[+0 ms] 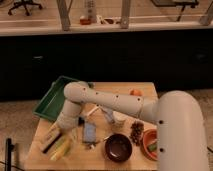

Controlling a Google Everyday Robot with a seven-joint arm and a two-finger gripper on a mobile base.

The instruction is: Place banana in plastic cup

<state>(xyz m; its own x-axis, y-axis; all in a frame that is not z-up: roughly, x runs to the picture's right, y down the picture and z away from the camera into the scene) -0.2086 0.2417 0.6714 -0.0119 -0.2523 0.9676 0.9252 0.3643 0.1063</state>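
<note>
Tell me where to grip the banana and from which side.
I'd grip the banana at its middle, from above, closing across its narrow width: it lies flat and diagonal on the table, with the tan block close beside it. The tool hangs well above it.

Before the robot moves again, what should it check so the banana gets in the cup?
1. Banana easy to find: ok, it lies at the front left of the table, beside the tan block.
2. Gripper close to the banana: not ok, it hangs well above it.
3. Banana gripped: cannot tell.
4. Plastic cup ready: cannot tell; a pale cup-like thing stands mid-table, partly behind the arm.
5. Banana in cup: not ok, not yet.
</note>
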